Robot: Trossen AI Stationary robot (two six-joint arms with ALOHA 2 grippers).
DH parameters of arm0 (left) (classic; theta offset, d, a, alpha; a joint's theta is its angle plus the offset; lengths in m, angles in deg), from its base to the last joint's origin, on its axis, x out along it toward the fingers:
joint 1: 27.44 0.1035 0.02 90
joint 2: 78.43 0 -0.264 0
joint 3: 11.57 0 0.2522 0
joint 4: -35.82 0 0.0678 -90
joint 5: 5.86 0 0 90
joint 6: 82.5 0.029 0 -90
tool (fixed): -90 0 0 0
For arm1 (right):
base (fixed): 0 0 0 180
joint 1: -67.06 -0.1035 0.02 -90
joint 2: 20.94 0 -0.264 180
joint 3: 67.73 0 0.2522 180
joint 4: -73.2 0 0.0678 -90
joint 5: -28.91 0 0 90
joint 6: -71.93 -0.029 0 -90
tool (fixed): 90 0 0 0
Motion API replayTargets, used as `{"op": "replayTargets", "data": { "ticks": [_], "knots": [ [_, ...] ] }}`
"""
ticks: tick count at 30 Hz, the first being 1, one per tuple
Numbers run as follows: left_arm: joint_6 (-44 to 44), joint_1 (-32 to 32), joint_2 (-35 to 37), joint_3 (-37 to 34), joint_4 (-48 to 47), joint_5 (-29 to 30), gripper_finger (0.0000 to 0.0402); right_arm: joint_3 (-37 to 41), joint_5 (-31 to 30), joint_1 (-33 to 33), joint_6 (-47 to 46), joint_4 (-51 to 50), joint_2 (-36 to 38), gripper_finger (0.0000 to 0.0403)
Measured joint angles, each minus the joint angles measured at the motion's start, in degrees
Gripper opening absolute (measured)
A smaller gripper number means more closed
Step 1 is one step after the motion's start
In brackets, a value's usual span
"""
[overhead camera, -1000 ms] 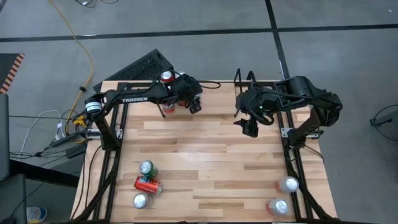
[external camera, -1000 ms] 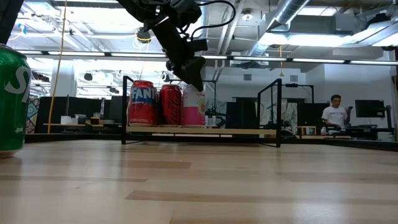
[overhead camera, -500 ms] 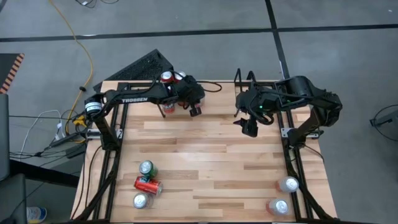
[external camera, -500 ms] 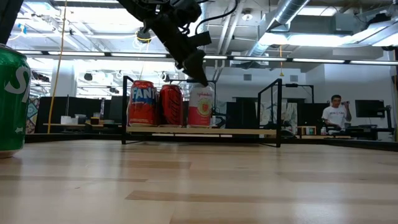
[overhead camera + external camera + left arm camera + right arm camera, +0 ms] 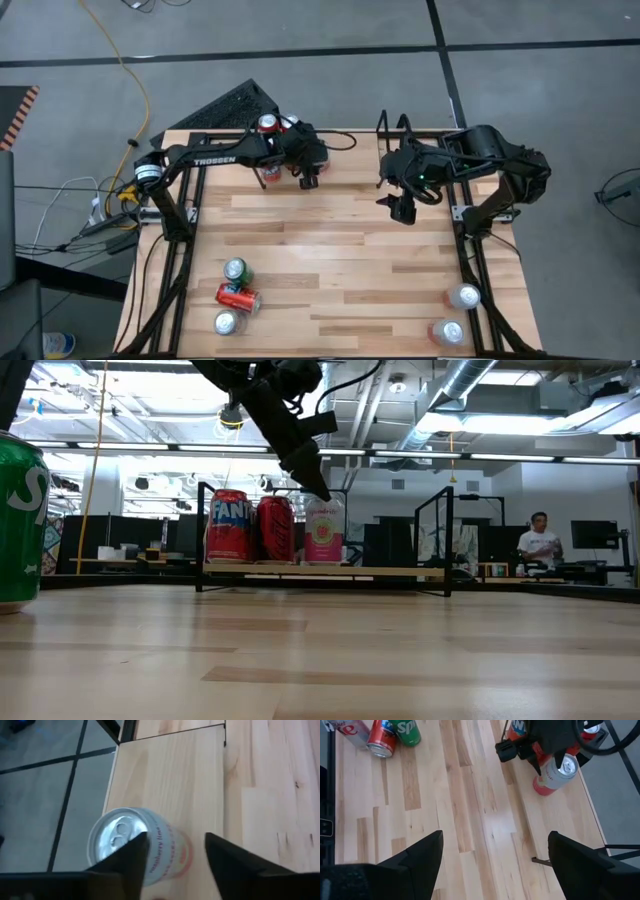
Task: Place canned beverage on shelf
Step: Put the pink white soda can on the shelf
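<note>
The shelf [image 5: 380,572], a low black rod rack with a pale board, stands at the table's far edge. On it stand a Fanta can [image 5: 228,525], a red can [image 5: 274,528] and a pink can [image 5: 322,530], all upright on their bases. My left gripper [image 5: 176,839] is open and slants down just over the pink can's top [image 5: 117,832], which lies beside one finger, not between the two. My right gripper [image 5: 502,865] hangs open above the table's right half [image 5: 400,208] with nothing between its fingers. My left gripper: one fingertip [image 5: 322,490] stands right at the rim of the pink can's top [image 5: 117,832], coming from above and the near side. I cannot tell whether it touches the can. The can stands upright on the shelf board.
Near the table's front left are a green can [image 5: 236,268], a red can lying on its side [image 5: 238,297] and a silver-topped can [image 5: 226,322]. Two more cans [image 5: 463,296] stand at the front right. A person [image 5: 540,545] sits far off in the room.
The pink can, earlier under my left gripper and close against the red can, now stands upright on the shelf a little farther right, its label turned about. My left gripper has come off the can's side and rolled at the wrist, staying just above the top.
</note>
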Motion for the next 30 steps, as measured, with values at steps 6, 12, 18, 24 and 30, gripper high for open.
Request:
{"op": "replayTargets", "data": {
  "ticks": [6, 12, 18, 24, 30],
  "knots": [
    [0.7, -1.4, 0.0, -0.1, -0.5, 4.5, 0.0273, 0.0, 0.0, -0.2, -0.5, 0.0, 0.0, 0.0333],
    [5.4, -3.6, 1.6, -0.2, 0.7, 9.3, 0.029, 0.0, 0.0, -0.2, -0.5, 0.0, 0.0, 0.0333],
    [11.9, -3.0, 2.5, -0.1, 6.0, 8.1, 0.0291, 0.0, 0.0, -0.2, -0.5, 0.0, 0.0, 0.0333],
    [11.0, 2.5, 2.5, 0.0, 4.9, -1.6, 0.0291, 0.0, 0.0, -0.2, -0.7, 0.0, 0.0, 0.0333],
    [11.3, 5.8, 2.5, 0.0, 5.9, -6.9, 0.0291, 0.0, -0.1, 0.0, -0.4, 0.0, 0.0, 0.0333]
  ]
}}
